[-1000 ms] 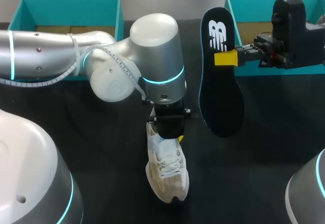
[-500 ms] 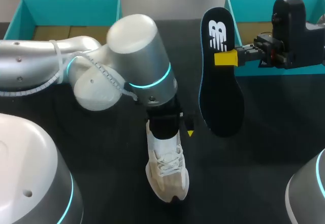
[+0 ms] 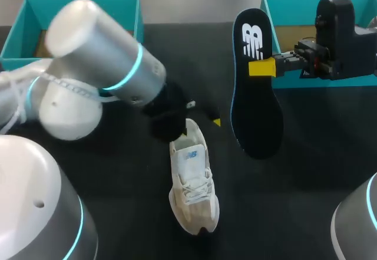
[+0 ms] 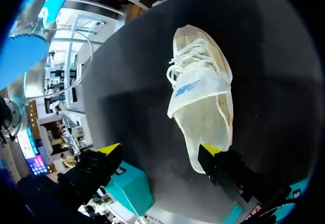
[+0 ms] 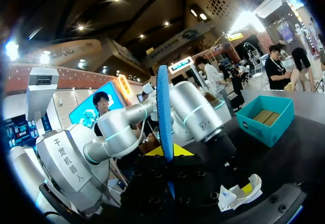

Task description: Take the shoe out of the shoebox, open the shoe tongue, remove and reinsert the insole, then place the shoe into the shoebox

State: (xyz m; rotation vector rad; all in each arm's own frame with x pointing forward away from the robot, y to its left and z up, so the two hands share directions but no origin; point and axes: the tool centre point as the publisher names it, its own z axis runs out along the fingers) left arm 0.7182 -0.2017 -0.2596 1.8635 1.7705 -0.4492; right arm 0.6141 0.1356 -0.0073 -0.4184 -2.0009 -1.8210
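Observation:
A cream-white laced shoe lies on the black table, toe toward the front edge, tongue raised over its opening. My left gripper hangs just behind the heel, open and empty. In the left wrist view the shoe lies ahead of that gripper, its heel close to one finger. My right gripper is shut on the dark insole, holding it upright above the table to the shoe's right. The right wrist view shows the insole edge-on between the right gripper fingers.
A teal shoebox part stands at the back left, behind my left arm. A second teal box part stands at the back right, partly behind my right gripper. Black tabletop surrounds the shoe.
My left gripper has opened, let go of the shoe and drawn back toward the left rear. The tongue now stands free. The right gripper and insole have not moved.

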